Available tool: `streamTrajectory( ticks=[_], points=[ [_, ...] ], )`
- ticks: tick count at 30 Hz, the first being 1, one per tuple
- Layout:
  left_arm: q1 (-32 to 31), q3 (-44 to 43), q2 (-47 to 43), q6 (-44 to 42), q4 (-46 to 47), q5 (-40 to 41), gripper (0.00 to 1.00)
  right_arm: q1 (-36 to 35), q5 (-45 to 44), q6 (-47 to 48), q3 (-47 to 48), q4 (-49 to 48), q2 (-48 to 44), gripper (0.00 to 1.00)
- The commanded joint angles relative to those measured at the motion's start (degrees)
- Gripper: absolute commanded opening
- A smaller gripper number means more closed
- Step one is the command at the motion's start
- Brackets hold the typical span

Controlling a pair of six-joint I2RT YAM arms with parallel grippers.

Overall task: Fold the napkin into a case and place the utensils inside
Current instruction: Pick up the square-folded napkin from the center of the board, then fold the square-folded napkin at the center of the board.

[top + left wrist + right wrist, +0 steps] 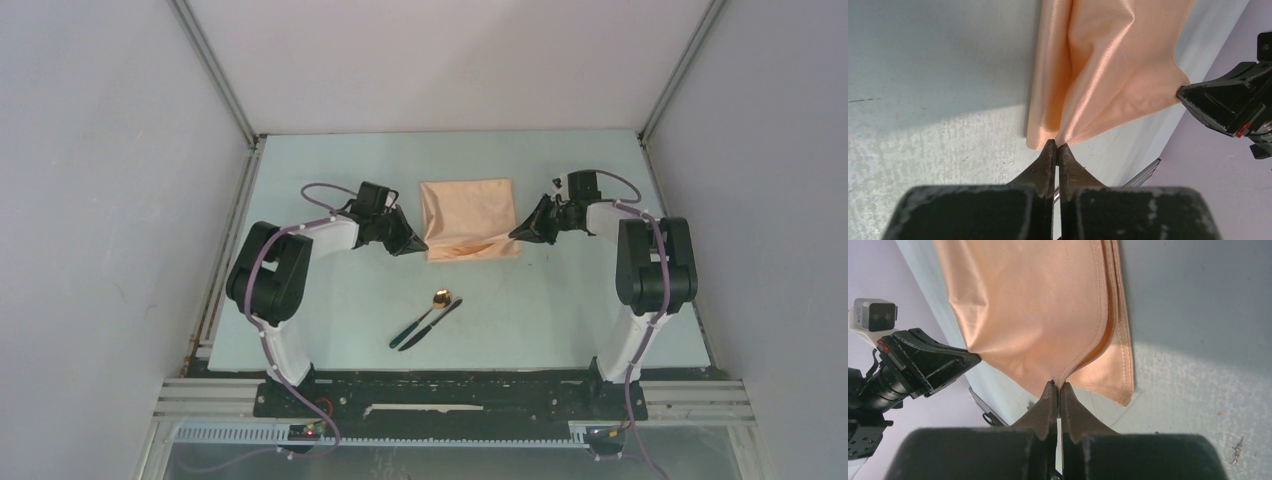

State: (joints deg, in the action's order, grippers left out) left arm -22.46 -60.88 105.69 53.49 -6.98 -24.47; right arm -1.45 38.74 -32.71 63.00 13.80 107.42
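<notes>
The peach-tan napkin (470, 218) lies folded at the middle of the table, its near edge lifted a little. My left gripper (420, 246) is shut on the napkin's near left corner (1060, 137). My right gripper (517, 233) is shut on the top layer of the near right corner (1058, 381), while the layers under it stay flat. The utensils lie side by side nearer the arms: a spoon (424, 318) with a gold bowl and dark handle, and a slim dark knife (433, 323). No case shows.
The pale table (330, 310) ends in a black base rail (450, 385) at the near side. White walls (110, 200) enclose it on three sides. Each wrist view shows the other gripper across the cloth.
</notes>
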Motion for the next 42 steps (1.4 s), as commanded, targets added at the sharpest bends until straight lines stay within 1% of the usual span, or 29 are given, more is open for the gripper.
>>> streamTrajectory(
  ticks=[1,5,16,21,25,31,37,42],
  points=[
    [0.2,-0.8,-2.1,-1.1,0.0,-1.4,0.00,0.8,1.0,1.2,2.0,-1.7,-0.2,0.00],
    [0.1,0.7,-0.8,-0.1,1.9,-3.0,0.00,0.9,1.0,1.5,2.0,-1.4,0.3,0.00],
    [-0.4,1.9,0.4,0.4,2.9,-2.7,0.00,1.0,0.9,1.9,2.0,-2.4,3.2,0.00],
    [-0.3,0.4,-2.4,0.3,2.7,-2.6,0.00,1.0,1.7,1.0,3.3,-2.6,1.7,0.00],
    [0.3,-5.0,-2.6,-0.2,0.4,-1.8,0.00,0.9,1.2,-0.6,5.1,-4.4,-0.8,0.00],
    [2.7,-14.2,1.0,1.5,-0.7,-2.6,0.00,0.9,1.8,-2.6,13.0,-5.2,1.5,0.00],
    [5.5,-22.3,3.9,1.6,-0.1,-2.6,0.00,1.0,2.1,-4.6,23.4,-8.1,5.6,0.00],
    [7.2,-28.9,6.7,1.2,0.9,-2.3,0.00,1.0,2.7,-5.6,34.4,-7.4,10.9,0.00]
  ],
)
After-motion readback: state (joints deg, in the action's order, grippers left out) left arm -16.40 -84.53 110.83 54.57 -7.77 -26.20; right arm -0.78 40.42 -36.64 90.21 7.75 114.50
